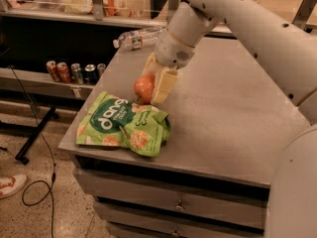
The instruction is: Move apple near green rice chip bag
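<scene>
Gripper [152, 91] low over the grey table [228, 113], fingers [164, 86] opening around the apple [144, 87]. We note the apple sits just beyond the far edge of the green rice chip bag [124, 125], which lies flat near the table's front left corner. We cannot tell if the apple touches the tabletop. Plastic bottle [138, 37] lies at the far edge; cans [74, 72] stand on a lower shelf at left
</scene>
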`<state>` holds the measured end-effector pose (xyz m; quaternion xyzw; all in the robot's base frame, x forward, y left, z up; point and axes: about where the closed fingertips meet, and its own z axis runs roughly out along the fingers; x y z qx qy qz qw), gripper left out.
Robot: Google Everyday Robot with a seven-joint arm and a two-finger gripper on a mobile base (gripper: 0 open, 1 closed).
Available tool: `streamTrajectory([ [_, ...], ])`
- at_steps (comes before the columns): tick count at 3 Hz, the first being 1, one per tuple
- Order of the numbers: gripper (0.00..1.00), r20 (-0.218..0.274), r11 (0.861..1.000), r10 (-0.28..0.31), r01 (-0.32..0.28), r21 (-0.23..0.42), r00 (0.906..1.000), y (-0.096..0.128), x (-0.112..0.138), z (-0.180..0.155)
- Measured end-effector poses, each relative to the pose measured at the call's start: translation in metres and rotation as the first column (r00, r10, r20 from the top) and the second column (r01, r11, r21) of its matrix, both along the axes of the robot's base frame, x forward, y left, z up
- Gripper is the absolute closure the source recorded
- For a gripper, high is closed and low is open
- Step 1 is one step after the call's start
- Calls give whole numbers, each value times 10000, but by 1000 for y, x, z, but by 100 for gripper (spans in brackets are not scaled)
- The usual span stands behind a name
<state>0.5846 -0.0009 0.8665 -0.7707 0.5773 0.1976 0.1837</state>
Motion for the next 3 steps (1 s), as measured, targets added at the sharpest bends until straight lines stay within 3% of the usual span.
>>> streamTrajectory([
  [1,13,-69,10000,9,-9,-19,10000,0,1,-2],
  [2,0,-159,10000,-4,4,-43,9999,-1,1,-5],
  [3,0,-142,10000,-16,15,-34,9999,-2,2,-5],
])
